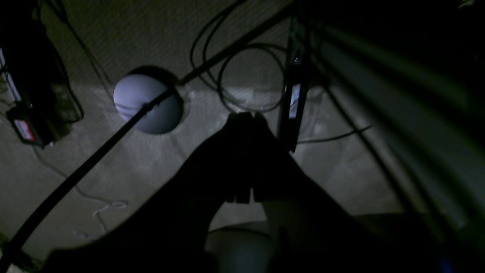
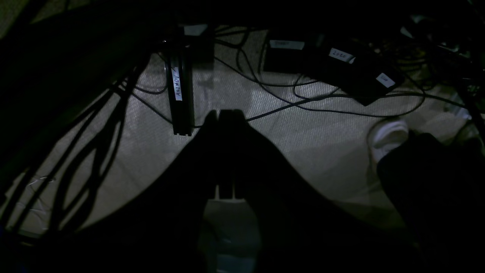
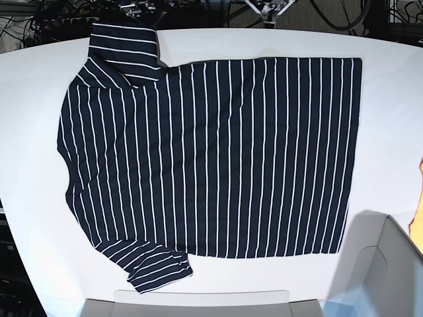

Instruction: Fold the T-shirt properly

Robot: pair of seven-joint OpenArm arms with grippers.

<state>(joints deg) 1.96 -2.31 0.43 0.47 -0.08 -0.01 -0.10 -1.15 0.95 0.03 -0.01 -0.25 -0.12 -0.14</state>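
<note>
Your T-shirt (image 3: 211,165) lies spread flat on the white table (image 3: 39,72), filling most of the base view. Its straight hem runs down the right side of that view, the collar end points to the left, one sleeve is folded over at the top left corner and the other sticks out at the bottom left. The white stripes run roughly top to bottom across the dark cloth.

Neither of your grippers is near it. In the base view no arm reaches over the shirt. The left gripper (image 1: 242,115) shows in its own wrist view as a dark silhouette with its fingers pressed together, nothing between them, pointing down at a carpeted floor (image 1: 151,38) with cables (image 1: 235,68) and a pale round dome (image 1: 146,102). The right gripper (image 2: 223,113) looks the same: fingers together, holding nothing, over carpet strewn with cables and black power bricks (image 2: 341,64).

A pale tray edge (image 3: 198,305) shows along the bottom of the base view; you cannot tell what is in it.
</note>
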